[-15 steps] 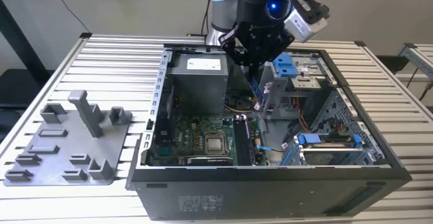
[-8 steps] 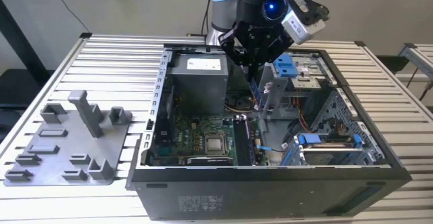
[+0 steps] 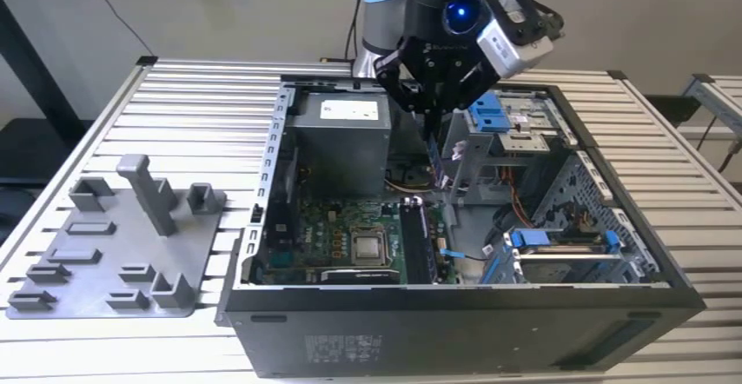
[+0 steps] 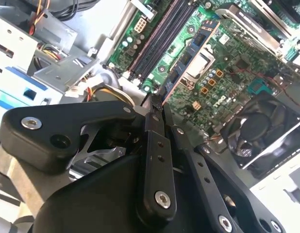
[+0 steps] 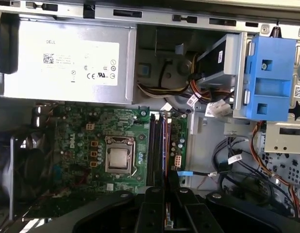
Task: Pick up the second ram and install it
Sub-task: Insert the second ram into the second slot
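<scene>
A bench of pale ribbed slats stands before a plain light wall; on it sit an open computer case and, at the exterior view's left, a grey tray; the hand hangs over the case, clenched on the second ram; the ram is upright, its long axis pointing down toward the motherboard

case open above, drive cage close beside tool

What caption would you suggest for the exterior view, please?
Tool holds the second ram edge-down over the motherboard inside the open computer case.
</scene>
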